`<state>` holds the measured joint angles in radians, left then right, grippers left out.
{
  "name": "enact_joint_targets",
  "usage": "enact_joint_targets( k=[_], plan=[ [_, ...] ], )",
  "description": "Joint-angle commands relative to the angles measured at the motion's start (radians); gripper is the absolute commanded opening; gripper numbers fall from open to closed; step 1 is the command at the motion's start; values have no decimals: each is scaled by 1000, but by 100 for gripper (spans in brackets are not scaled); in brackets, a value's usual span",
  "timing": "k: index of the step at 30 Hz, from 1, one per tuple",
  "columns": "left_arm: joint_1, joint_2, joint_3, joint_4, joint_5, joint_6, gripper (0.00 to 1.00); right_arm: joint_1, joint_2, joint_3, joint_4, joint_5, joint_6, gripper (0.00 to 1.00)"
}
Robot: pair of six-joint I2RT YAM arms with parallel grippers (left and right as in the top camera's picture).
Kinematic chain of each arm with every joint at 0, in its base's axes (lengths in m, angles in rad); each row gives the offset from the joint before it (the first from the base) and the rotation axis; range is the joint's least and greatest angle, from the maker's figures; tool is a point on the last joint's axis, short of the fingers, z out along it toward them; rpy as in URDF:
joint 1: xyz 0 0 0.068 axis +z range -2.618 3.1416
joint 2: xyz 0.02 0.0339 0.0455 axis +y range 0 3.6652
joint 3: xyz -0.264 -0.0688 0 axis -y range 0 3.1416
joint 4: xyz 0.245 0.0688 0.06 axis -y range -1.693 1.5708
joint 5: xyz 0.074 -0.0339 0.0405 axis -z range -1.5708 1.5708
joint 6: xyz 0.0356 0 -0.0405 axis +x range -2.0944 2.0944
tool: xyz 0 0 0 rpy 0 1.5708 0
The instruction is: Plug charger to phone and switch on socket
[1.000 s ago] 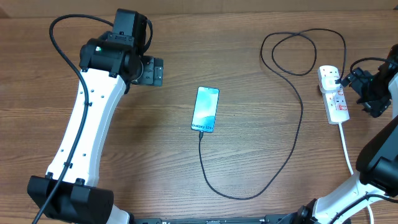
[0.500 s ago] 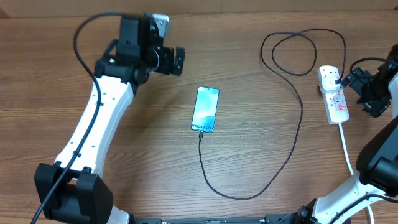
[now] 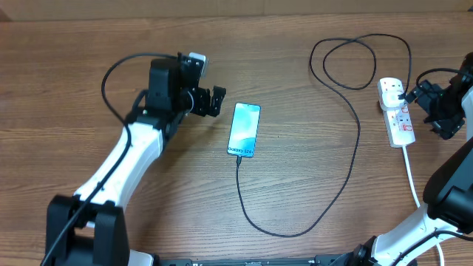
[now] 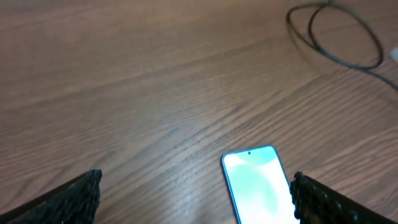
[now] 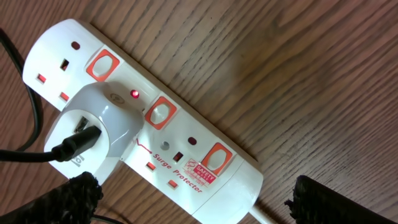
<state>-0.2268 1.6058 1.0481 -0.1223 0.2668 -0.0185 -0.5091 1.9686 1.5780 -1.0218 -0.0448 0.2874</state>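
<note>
The phone (image 3: 244,130), screen lit cyan, lies flat at the table's middle; it also shows in the left wrist view (image 4: 258,183). The charger (image 3: 347,174), a thin black cable, runs from the phone's near end, loops round to the right, and goes up to a white adapter (image 5: 93,134) plugged into the socket (image 3: 399,122). On the socket (image 5: 186,155) one red light (image 5: 134,94) glows beside the adapter. My left gripper (image 3: 215,102) is open and empty just left of the phone's far end (image 4: 199,205). My right gripper (image 3: 424,100) is open and empty over the socket (image 5: 205,208).
The socket's thick white cord (image 3: 411,177) runs toward the near right edge beside the right arm's base. The charger's coiled loops (image 3: 355,63) lie at the far right and show in the left wrist view (image 4: 342,37). The table is bare wood elsewhere.
My left arm has swung right and nearer, bringing its open gripper from the far left up beside the phone. The right arm, phone, charger and socket have not moved.
</note>
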Motion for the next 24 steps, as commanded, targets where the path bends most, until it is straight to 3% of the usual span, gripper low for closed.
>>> enact_joint_targets(
  k=[1,15,24],
  plan=[
    [3,-85,-99,80,22,15,99,3,-1,12,3,5,-5,100],
    [4,-280,-530,518,18,15,100,3,-1,12,3,5,-5,100],
    [6,-416,-706,576,-27,15,100,3,-1,12,3,5,-5,100]
  ],
)
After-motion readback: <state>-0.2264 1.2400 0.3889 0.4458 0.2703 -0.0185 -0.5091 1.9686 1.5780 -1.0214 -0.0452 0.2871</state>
